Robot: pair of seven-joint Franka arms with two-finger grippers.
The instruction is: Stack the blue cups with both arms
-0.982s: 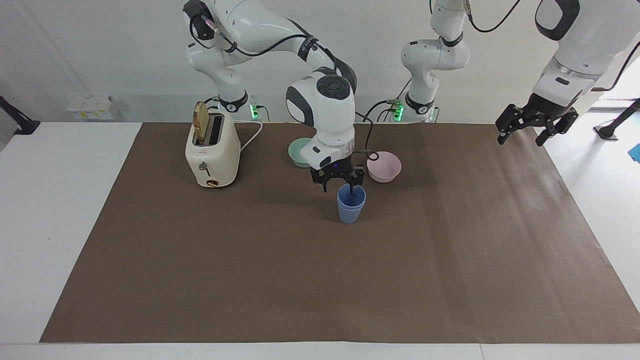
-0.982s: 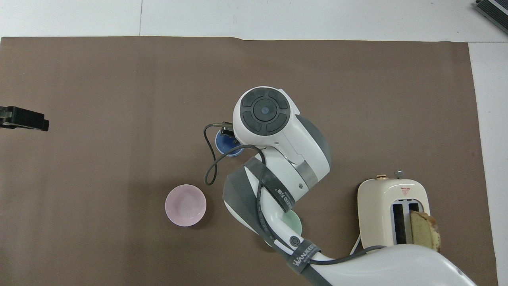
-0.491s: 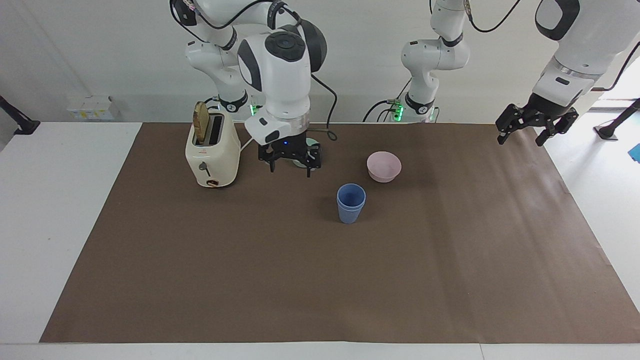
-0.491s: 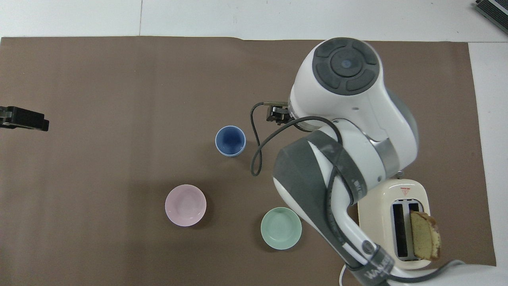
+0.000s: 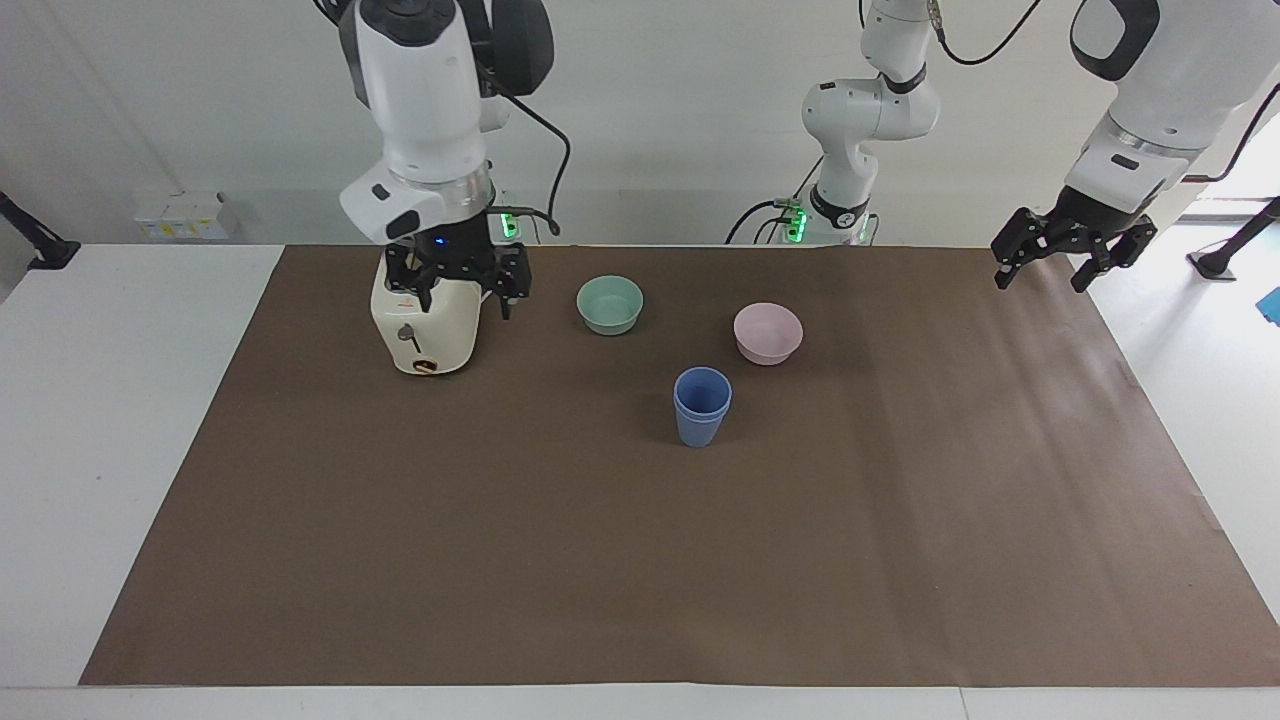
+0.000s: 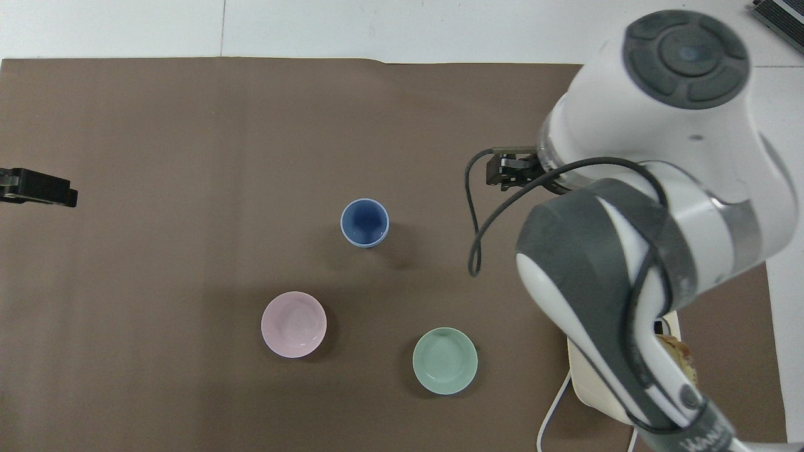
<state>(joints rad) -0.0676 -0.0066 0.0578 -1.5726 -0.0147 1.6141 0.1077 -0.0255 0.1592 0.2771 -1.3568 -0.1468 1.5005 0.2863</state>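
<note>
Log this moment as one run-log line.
blue cups: nested, on mat | right gripper: open, empty, over mat beside toaster | left gripper: open, empty, waiting over mat's edge

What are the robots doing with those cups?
The two small periwinkle-blue plastic cups already sit one inside the other on the brown table cover, farther from the robots than the pink bowl and the teal-green bowl. Neither arm holds anything. The right arm's tool hangs open over the table cover, beside the cream toaster. The left arm's tool waits, open, over its end of the table.
</note>
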